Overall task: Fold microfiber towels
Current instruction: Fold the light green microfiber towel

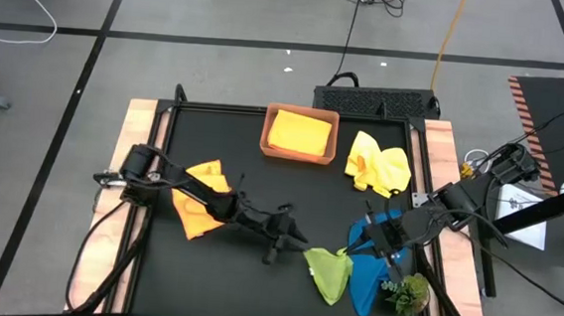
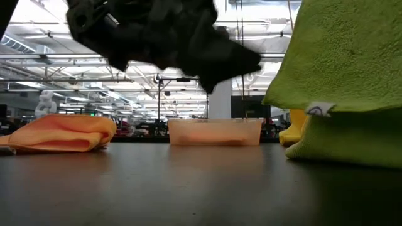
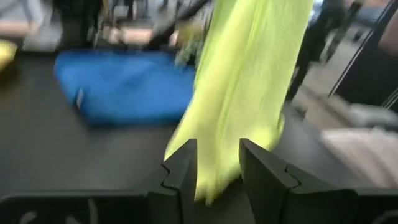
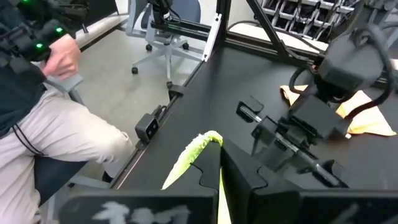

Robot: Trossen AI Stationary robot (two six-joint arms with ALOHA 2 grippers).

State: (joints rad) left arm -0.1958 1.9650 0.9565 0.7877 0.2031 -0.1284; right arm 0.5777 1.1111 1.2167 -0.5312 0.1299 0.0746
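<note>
The lime green towel sits near the front edge of the black desk, bunched and partly lifted, touching the blue towel beside it. My right hand has its fingers together, clamped on an edge of the lime green towel, which I see sticking up between them in the right wrist view. My left hand is low over the desk just beside that towel; its fingers stand apart with the green cloth hanging in front of the gap, and I cannot tell whether they touch it.

The orange towel lies crumpled under my left arm, partly hidden by it. One yellow towel lies folded in the terracotta tray at the back; the other yellow towel is loosely heaped just beside the tray. A small plant sprig sits at the front right corner, near the blue towel.

In the low view the green towel fills the right side and is cut off by the frame; a small white tag shows on it, but I cannot read any writing. The left arm there is a dark blur overhead. The right wrist view shows a seated person beyond the desk edge, mostly cut off.
</note>
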